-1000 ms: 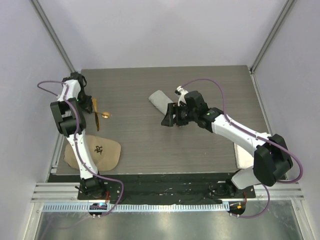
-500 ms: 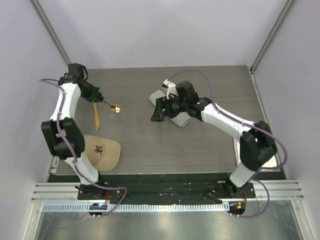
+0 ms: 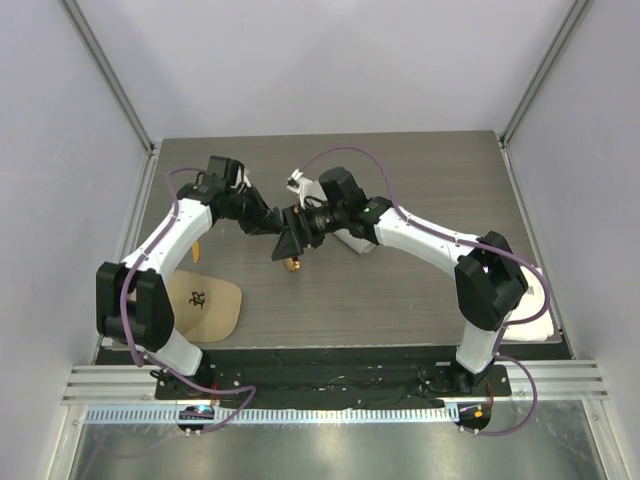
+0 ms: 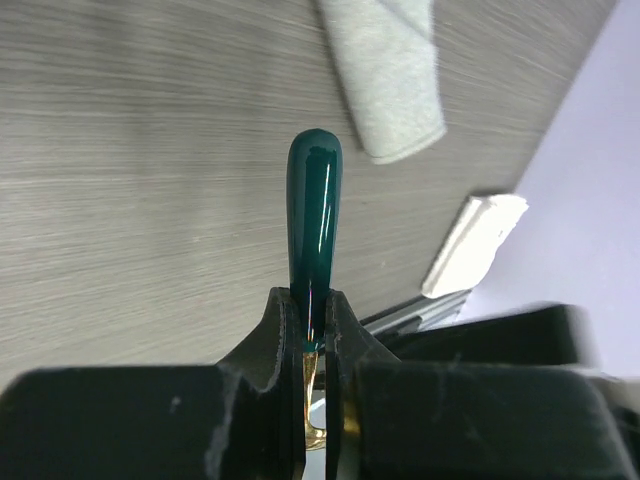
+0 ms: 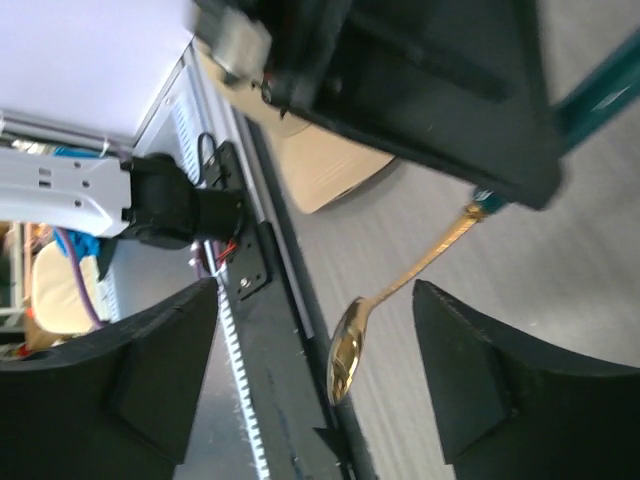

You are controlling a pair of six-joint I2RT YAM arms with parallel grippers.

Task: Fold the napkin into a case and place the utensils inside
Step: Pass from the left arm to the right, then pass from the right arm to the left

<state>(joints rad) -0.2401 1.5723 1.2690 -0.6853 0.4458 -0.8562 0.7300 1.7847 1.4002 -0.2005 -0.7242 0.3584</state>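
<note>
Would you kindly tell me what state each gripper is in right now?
Left gripper: closed on the teal-handled spoon.
Right gripper: wide open, holding nothing.

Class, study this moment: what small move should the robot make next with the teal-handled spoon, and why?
Probably close the right hand on the teal-handled spoon. The left hand is shut on the spoon's teal end, and its gold bowl lies between the right hand's open fingers, so a handover looks ready.
</note>
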